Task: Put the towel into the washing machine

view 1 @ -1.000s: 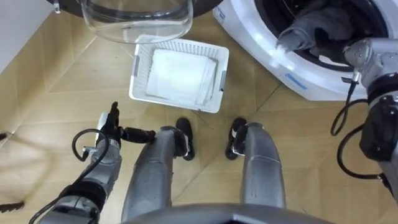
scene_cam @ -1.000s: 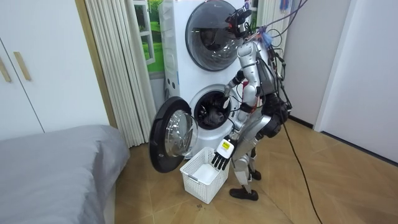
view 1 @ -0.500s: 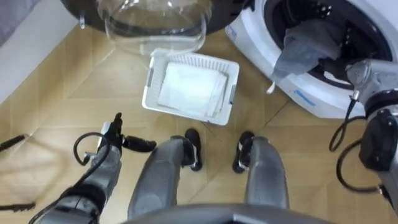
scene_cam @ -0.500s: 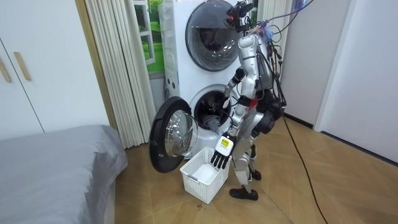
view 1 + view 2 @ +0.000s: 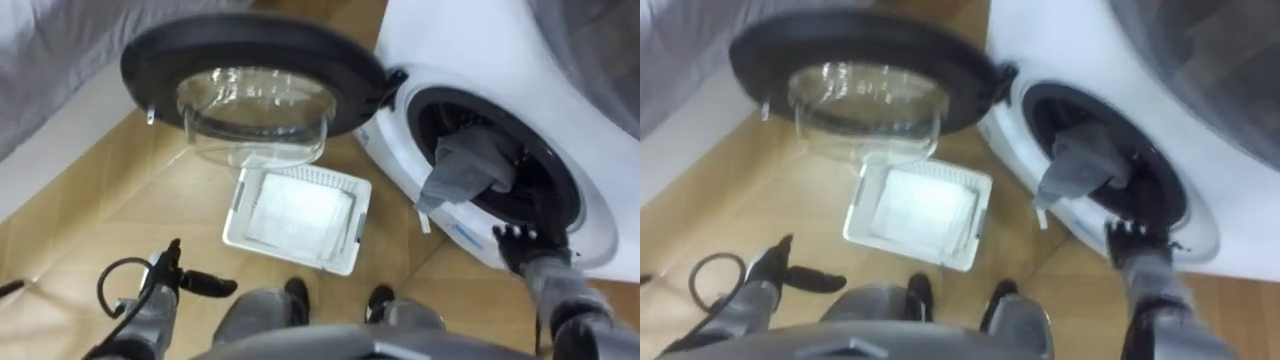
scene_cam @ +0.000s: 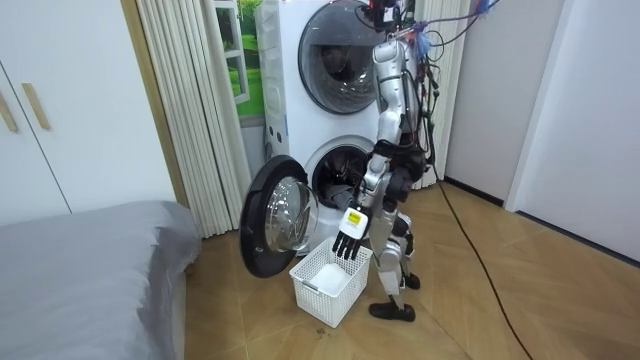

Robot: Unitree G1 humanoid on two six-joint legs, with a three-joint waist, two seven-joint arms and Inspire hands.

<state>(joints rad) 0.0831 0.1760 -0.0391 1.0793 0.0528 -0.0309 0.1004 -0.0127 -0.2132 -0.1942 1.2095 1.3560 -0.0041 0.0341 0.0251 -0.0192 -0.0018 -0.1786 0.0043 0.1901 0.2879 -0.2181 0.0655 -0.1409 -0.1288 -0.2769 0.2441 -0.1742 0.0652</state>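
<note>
Towel (image 5: 468,172), grey and crumpled, droops over washing machine (image 5: 470,50) opening

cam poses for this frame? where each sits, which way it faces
Left eye view: on the head, looking down at open door, basket and grey towel hanging from the drum; left hand lower left, right hand by the drum, legs at bottom.
Right eye view: same head, just beside; same scene, same hands.
Room view: off in the room, facing the washing machine; whole robot shows.
Shared: door, basket, left hand in all three.
</note>
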